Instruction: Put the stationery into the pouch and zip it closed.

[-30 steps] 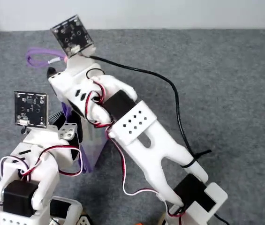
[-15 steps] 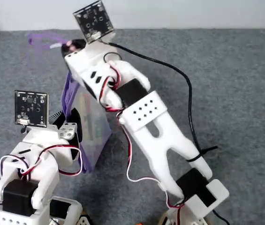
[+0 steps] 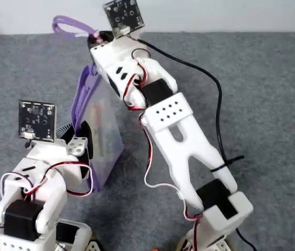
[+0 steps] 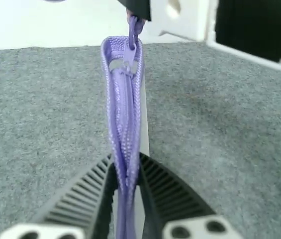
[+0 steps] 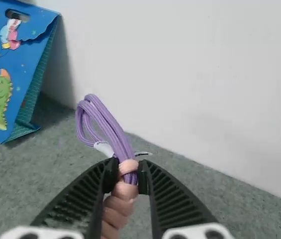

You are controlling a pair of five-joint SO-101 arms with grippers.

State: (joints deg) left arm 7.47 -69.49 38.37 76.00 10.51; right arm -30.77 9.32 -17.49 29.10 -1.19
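A clear pouch (image 3: 105, 141) with a purple zipper band (image 3: 84, 94) stands on edge on the grey carpet, with coloured stationery (image 3: 96, 121) inside it. My left gripper (image 3: 82, 147) is shut on the near end of the pouch; in the left wrist view the zipper band (image 4: 125, 124) runs away from my left gripper (image 4: 125, 184) with its teeth joined. At the far end, my right gripper (image 3: 98, 40) is shut on the zipper pull, a pink charm (image 5: 120, 196) with a purple cord loop (image 5: 100, 124). That cord loop (image 3: 70, 25) sticks out past the carpet's back edge.
A blue paper gift bag (image 5: 16, 69) with a dinosaur print stands against the white wall (image 5: 205, 74). A black cable (image 3: 210, 89) trails over the carpet to the right of the right arm. Open carpet (image 3: 272, 104) lies on the right side.
My right gripper has travelled away from the left gripper, toward the back and right, taking the zipper pull along. The pouch top has been drawn out straight. The left arm has kept still.
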